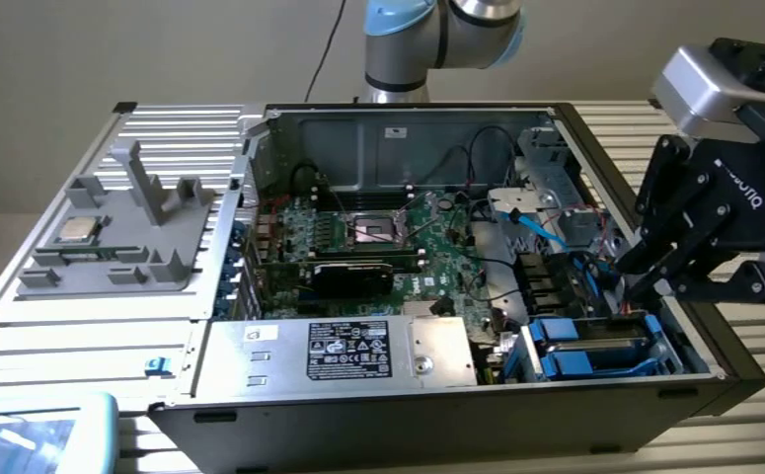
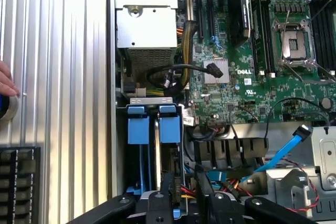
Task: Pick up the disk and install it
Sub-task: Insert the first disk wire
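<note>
The disk (image 1: 602,343) sits on edge in the drive bay at the front corner of the open computer case (image 1: 396,153), on the exterior view's right. Its bright blue frame (image 2: 169,123) stands in the bay, with the silver edge of the disk (image 2: 156,153) running beside it. My black gripper (image 1: 646,286) hangs just above that bay. In the wrist view my gripper (image 2: 184,192) is open, its fingertips (image 2: 167,190) apart, and only cables lie between them. One fingertip is right beside the blue frame's end.
A big grey box with a black label (image 1: 355,351) fills the case's front. The green motherboard (image 1: 382,237) lies behind it, with blue cables (image 1: 540,227) near the bay. A grey fixture holding a small chip (image 1: 79,229) rests on the slatted table. A person's hand (image 2: 5,83) shows at the table's edge.
</note>
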`<action>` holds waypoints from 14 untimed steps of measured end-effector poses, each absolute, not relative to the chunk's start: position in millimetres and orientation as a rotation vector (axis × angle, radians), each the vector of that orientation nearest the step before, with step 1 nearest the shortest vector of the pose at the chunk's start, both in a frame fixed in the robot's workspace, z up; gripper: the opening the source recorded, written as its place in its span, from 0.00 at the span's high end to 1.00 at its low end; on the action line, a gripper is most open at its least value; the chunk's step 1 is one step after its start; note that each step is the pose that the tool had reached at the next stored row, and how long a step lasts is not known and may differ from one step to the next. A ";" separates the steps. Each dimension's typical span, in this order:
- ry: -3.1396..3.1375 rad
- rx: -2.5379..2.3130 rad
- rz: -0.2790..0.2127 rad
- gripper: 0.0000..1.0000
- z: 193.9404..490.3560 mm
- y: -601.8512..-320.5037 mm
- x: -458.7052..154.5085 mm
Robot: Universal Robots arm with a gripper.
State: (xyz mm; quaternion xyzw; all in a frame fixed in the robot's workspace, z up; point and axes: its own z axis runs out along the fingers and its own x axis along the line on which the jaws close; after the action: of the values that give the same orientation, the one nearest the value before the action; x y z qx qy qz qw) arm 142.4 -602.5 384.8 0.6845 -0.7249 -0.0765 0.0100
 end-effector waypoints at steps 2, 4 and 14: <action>-2.260 2.133 -0.223 0.69 388.4 -599.1 142.3; -2.255 2.128 -0.206 0.69 390.7 -594.9 141.7; -2.238 2.106 -0.152 0.69 397.1 -578.3 128.3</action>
State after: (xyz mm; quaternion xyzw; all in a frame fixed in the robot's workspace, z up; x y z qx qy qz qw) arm 128.3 -578.3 397.1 0.6841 -0.7270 -0.0492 0.0323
